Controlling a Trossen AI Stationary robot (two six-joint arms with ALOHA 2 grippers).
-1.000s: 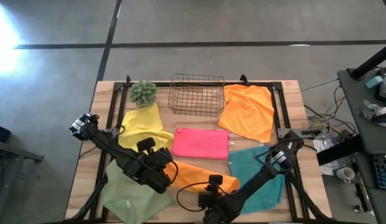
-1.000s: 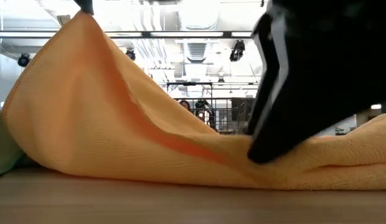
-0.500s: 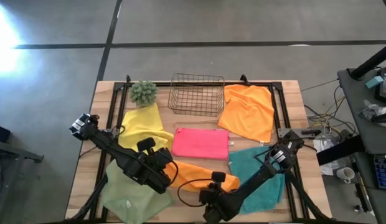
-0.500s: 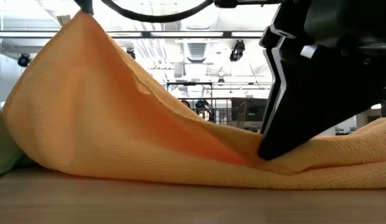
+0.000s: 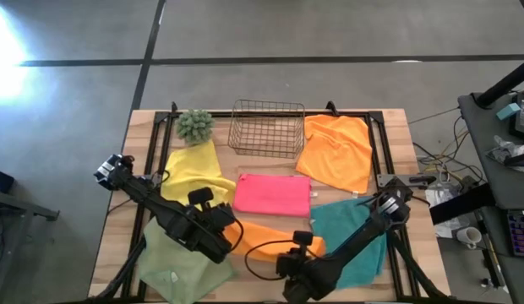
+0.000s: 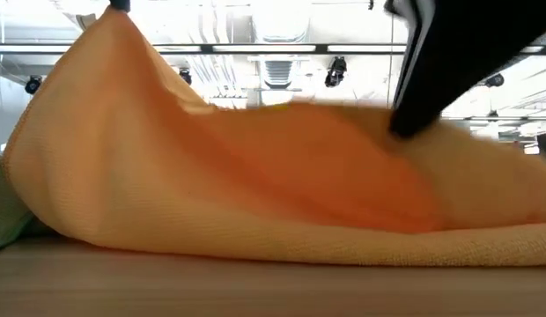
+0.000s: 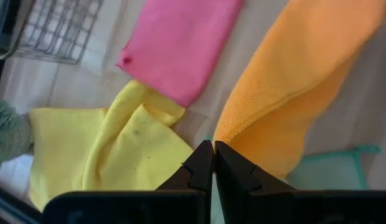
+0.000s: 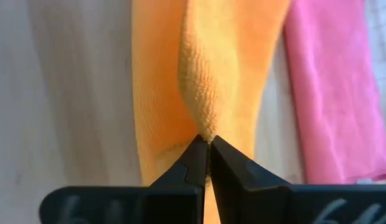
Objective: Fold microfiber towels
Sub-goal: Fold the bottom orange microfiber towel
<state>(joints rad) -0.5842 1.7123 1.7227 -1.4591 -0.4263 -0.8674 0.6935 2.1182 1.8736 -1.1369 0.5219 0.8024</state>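
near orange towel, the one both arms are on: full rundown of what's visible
The near orange towel is a soft, looped microfiber cloth, crumpled and partly lifted off the wooden table. In the low view it rises in a tent-like ridge, its lower edge on the tabletop. The left gripper is shut on one edge, the right gripper shut on a pinched fold. It lies near the front edge, between the sage green towel and the teal towel, just in front of the pink towel.

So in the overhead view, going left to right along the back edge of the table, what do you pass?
spiky green plant → wire basket → flat orange towel
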